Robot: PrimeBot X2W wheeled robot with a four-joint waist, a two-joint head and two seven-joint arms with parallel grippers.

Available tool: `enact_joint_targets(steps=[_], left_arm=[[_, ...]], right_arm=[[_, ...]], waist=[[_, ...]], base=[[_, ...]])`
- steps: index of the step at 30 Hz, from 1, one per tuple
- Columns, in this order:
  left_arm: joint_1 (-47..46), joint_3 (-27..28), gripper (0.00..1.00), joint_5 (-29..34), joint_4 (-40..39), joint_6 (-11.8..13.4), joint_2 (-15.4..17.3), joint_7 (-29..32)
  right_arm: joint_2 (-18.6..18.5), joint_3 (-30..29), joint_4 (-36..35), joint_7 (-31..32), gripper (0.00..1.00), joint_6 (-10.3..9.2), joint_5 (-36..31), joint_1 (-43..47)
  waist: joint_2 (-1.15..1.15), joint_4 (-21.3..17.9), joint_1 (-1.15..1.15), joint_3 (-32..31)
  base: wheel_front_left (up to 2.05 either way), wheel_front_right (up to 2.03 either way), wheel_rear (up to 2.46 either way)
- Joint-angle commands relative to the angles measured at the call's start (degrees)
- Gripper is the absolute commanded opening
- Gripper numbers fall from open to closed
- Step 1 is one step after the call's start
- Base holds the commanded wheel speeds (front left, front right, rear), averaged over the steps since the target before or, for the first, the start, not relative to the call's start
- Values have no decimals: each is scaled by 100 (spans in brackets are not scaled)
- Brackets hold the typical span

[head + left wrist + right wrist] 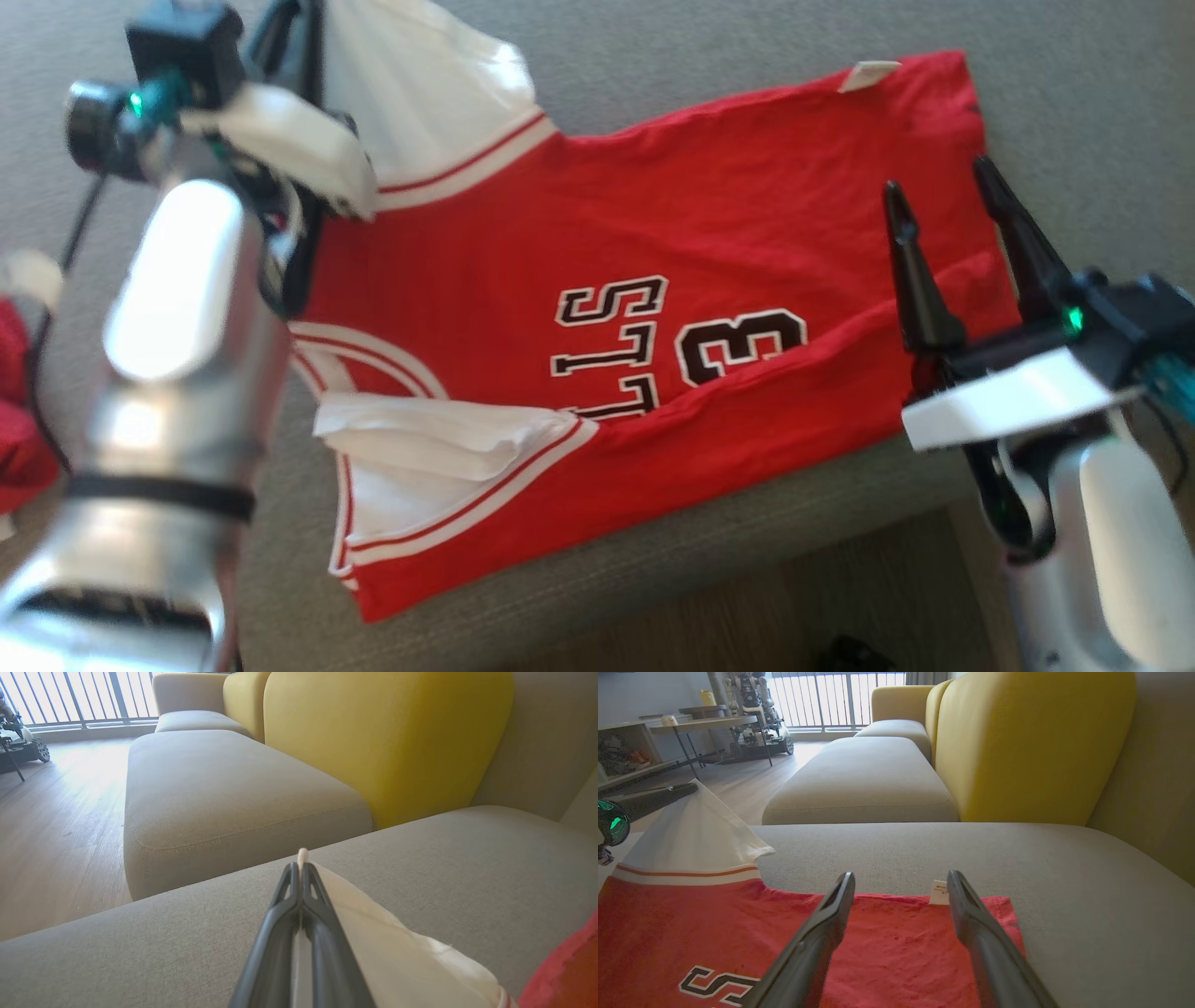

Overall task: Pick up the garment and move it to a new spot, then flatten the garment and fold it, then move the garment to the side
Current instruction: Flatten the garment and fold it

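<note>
Grey sofa seat [653, 47] is carrying the garment [672, 215], which is lying spread across it with the collar toward the left arm and the hem toward the right arm. Chest print is reading "LLS" and "3" in black with white edging. The other characters are disappearing under a fold running along the near side. A small white tag [939, 892] is standing at the far hem corner, and its printing is too small to read. The left gripper [299, 865] is pinching the tip of the far white sleeve [373, 924] with its fingers pressed together, drawing the sleeve up into a peak off the seat. The right gripper [936, 177] is hanging over the hem end with its fingers well apart, gripping nothing; whether it is touching the cloth cannot be told. The near sleeve [429, 448] is lying crumpled beside the collar. A red cloth [19, 439] is being cut off by the left edge of the head view. A yellow cushion [1031, 742] is backing the seat.
</note>
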Motion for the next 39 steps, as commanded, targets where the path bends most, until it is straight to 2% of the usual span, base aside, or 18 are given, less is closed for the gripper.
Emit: enact_joint_targets(steps=[1, 7, 12, 15, 16, 20, 25, 29, 39], left_arm=[[355, 219, 0, 46, -684, 45, 131, -68], [1302, 420, 0, 40, -2043, 128, -62, -69], [1852, 416, 0, 11, -2799, 59, -228, -69], [2099, 365, 0, 76, -3143, 12, -279, -69], [2099, 365, 0, 76, -3143, 12, -279, -69], [2321, 263, 0, 188, -3351, -30, -335, -69], [2383, 172, 0, 263, -3421, -76, -384, -70], [2380, 166, 0, 287, -3472, -94, -409, -70], [2415, 178, 0, 341, -3516, -126, -441, -70]], right_arm=[[-128, 196, -74, 110, 100, -2, -4, -356], [-587, 326, 552, 423, 100, -2, -79, -1018], [-1000, 275, 1414, 657, 100, -2, 53, -1605], [-1345, 417, 1984, 715, 100, -2, 61, -1899], [-1345, 417, 1984, 715, 100, -2, 61, -1899], [-1601, 466, 2733, 762, 100, -2, 147, -2268], [-1754, 350, 3658, 820, 100, -2, 107, -2730], [-1770, 76, 4232, 774, 100, -2, -239, -3012], [-1700, -257, 5216, 809, 100, -2, -674, -3434]], waist=[[0, 181, 0, -106], [0, 600, 0, -244], [0, 910, 0, -209], [0, 1058, 0, -154], [0, 1058, 0, -154], [0, 1210, 0, -86], [0, 1289, 0, -7], [0, 1310, 0, 46], [0, 1332, 0, 117]], base=[[0, 0, 0], [0, 0, 0], [0, 0, 0], [0, 0, 0], [0, 0, 0], [0, 0, 0], [0, 0, 0], [0, 0, 0], [0, 0, 0]])
